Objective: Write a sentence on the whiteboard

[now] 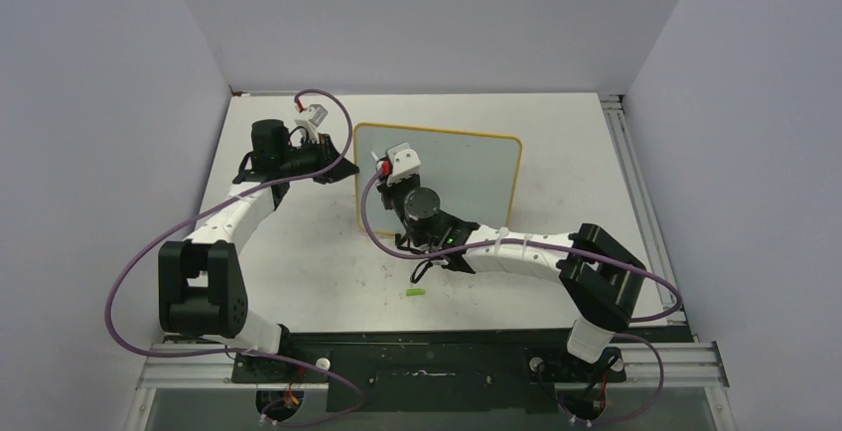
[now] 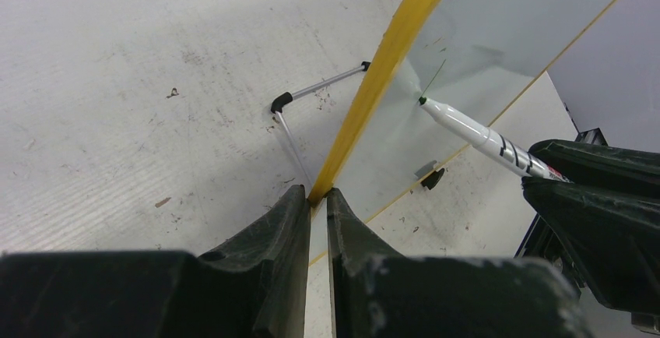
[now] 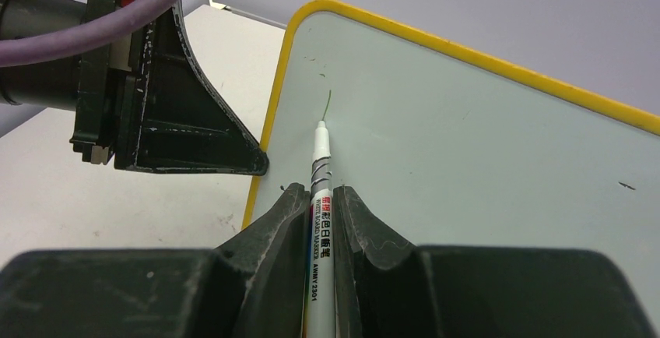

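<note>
**Step in hand:** writing, at its very start.

**Position:** The whiteboard (image 1: 467, 168) stands propped up on the bench (image 1: 298, 242), toward the far side, between the two arms.

**Left arm:** The left fingers (image 2: 300, 213) are nearly closed. They pinch the yellow frame at the board's left edge and steady it. A thin wire foot (image 2: 319, 89) with a black tip rests on the bench just beside that edge.

**Right arm:** The right fingers (image 3: 292, 213) are shut tight on the marker (image 3: 321, 163). They grip its printed barrel, and the nib points away at the board face.

**Work done:** The nib touches the board near the upper left corner. The sentence (image 3: 328, 104) amounts to one short, thin green stroke running up from the nib. No letter can be read, and the rest of the face is bare apart from a few faint specks.

**Loose item:** A small green item (image 1: 415, 293) lies on the bench near the right arm. It is possibly the marker's cap, but the overhead view is too small to confirm.

**Assessment:** The task is barely begun. The next move calls for the right arm to carry the nib across the face with light, even contact, forming letters from left to right. The left hold must not slacken meanwhile. Too much pressure would likely rock the board on its foot, and too little would break the line.
</note>
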